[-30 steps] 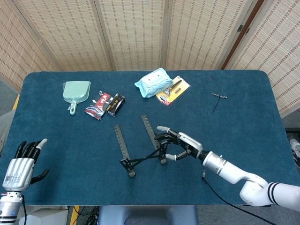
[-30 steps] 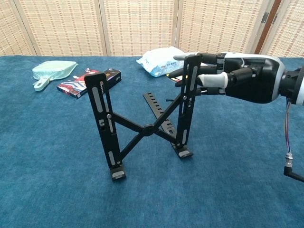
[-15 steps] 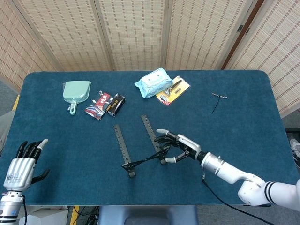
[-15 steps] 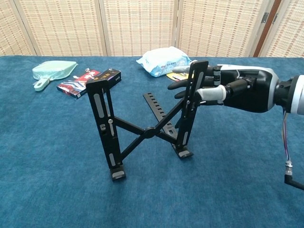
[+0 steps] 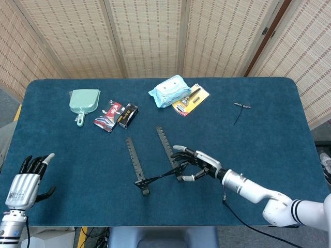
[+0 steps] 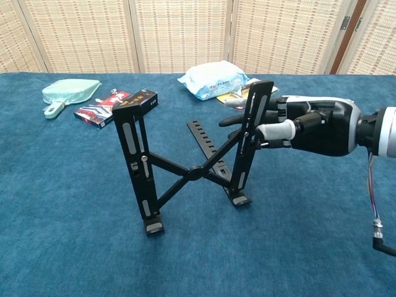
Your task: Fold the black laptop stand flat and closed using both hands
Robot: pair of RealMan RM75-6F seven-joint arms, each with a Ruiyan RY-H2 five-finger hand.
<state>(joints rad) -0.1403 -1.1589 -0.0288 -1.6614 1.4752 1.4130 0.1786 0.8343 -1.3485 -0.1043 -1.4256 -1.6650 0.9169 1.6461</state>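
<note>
My right robot hand [image 6: 291, 127] wraps the upper part of the right upright of the black laptop stand [image 6: 192, 168], thumb in front of the bar and the other fingers [image 6: 232, 119] reaching behind it, so I read it as gripping that upright. The stand sits open near the middle front of the tabletop [image 5: 269, 134], its two uprights standing well apart and joined by a crossed brace; its rails run away from me toward the far edge. To close it, the left upright has to come across toward the right one, and that side is unattended. My left robot hand [image 5: 25, 182] hangs at the near left corner, well apart from the stand, fingers spread and holding nothing. The right forearm reaches in low from the right, palm turned toward the stand.
</note>
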